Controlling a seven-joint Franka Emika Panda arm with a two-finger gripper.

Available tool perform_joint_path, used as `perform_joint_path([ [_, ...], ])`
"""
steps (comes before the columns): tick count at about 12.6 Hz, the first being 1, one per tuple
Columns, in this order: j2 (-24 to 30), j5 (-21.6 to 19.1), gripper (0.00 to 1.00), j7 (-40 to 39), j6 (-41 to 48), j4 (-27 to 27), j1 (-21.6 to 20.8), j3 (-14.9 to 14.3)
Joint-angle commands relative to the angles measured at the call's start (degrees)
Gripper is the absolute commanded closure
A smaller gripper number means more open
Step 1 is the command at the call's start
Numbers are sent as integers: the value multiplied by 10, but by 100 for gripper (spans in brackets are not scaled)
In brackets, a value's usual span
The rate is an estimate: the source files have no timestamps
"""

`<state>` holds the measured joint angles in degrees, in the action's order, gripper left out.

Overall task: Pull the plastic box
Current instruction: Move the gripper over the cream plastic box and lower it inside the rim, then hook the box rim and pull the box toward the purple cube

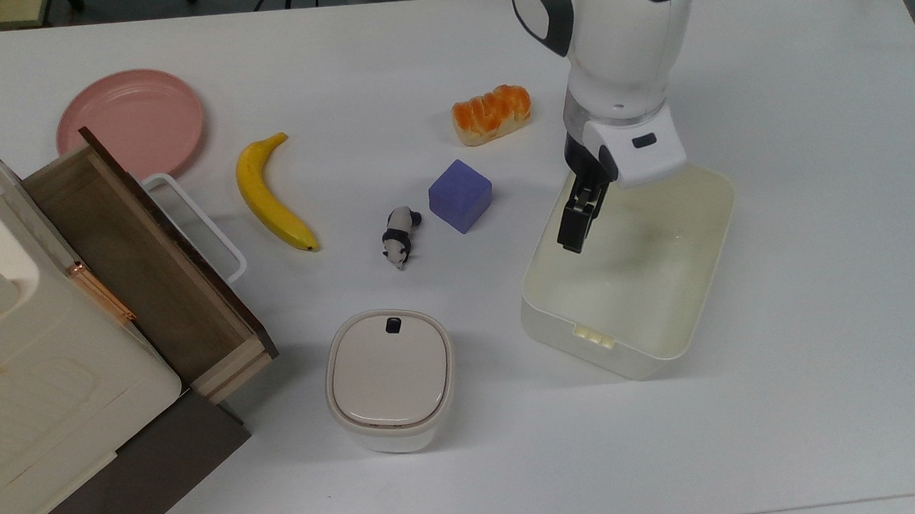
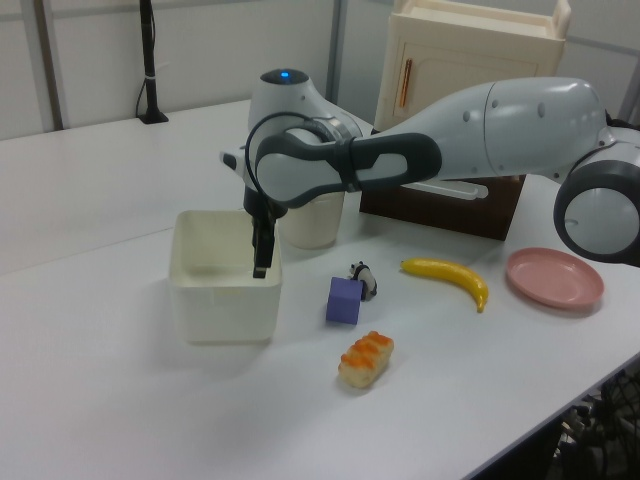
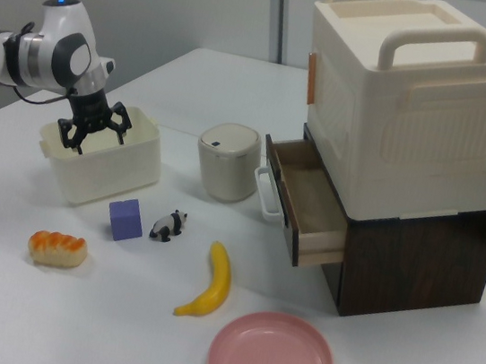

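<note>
The plastic box [image 1: 649, 333] is a large cream-white lidless tub at the top view's right of centre; it also appears in the left view [image 2: 222, 305] and the right view [image 3: 104, 172]. My gripper [image 1: 581, 218] reaches down into the box from above, open. One dark finger [image 1: 570, 231] hangs just inside the long wall that faces the purple cube. In the left view the gripper [image 2: 261, 248] is just dipping into the box near its right wall. In the right view the gripper [image 3: 93, 131] shows both fingers spread over the box, with nothing between them.
A purple cube [image 1: 460, 196], a toy panda [image 1: 400, 235], a banana [image 1: 270, 195] and a bread roll [image 1: 492, 112] lie on the top view's left of the box. A lidded container [image 1: 390, 378], a pink plate [image 1: 131, 121] and a cabinet with an open drawer [image 1: 136, 258] stand further left.
</note>
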<state>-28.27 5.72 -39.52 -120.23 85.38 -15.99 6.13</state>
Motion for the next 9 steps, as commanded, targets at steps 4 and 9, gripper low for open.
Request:
perform_joint_path([
  [4, 78, 8, 0, -8, 2, 110, -1, -8],
  [9, 114, 8, 0, -12, 39, 145, 3, -20],
])
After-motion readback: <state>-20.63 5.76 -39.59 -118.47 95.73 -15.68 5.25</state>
